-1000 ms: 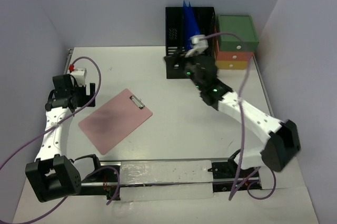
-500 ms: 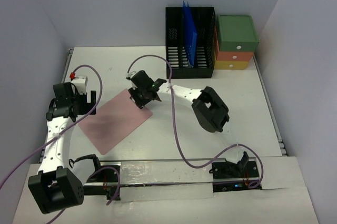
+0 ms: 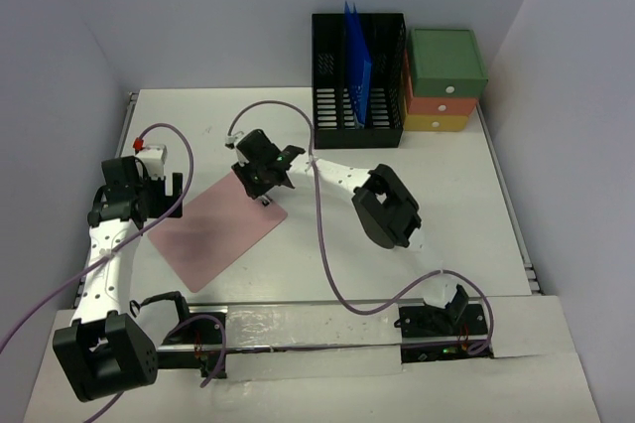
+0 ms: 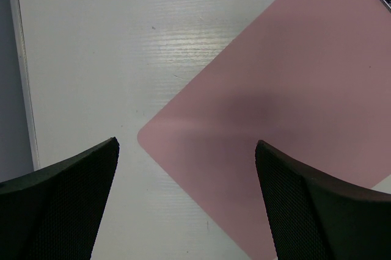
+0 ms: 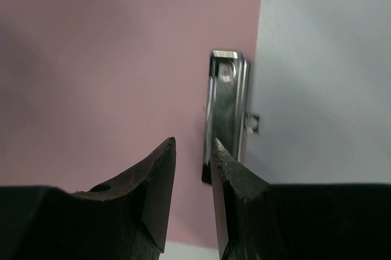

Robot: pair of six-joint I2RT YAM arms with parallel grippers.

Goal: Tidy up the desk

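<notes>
Top view: takes in the whole desk (image 3: pixel 446 205), a white top filling the floor of the enclosure under both arms, with a metal rail (image 3: pixel 298 329) along the near edge. Shows a pink clipboard (image 3: pixel 213 234) lying flat left of centre, turned diagonally. Shows at the far edge a black rack (image 3: pixel 332 120) holding an upright blue folder (image 3: pixel 357 66). Just beside the rack on the right, shows a drawer unit (image 3: pixel 444 80) stacked green over orange over yellow. Places the right arm (image 3: pixel 382 205) stretched across to the clipboard's far corner, and the left arm (image 3: pixel 104 264) at its left corner.

Right wrist view: gives detail lost from above. Shows the silver clip (image 5: pixel 227 113) close up along the clipboard's edge, with white desk beyond. Shows the right pincer (image 5: pixel 193 144) only a narrow gap apart, tips at the clip's near end. Cannot tell whether either finger touches the clip.

Left wrist view: shows the left pincer (image 4: pixel 186 145) spread wide and holding nothing, above the clipboard's rounded corner. Shows bare desk to the left and a sliver of the clip at the upper right edge.
</notes>
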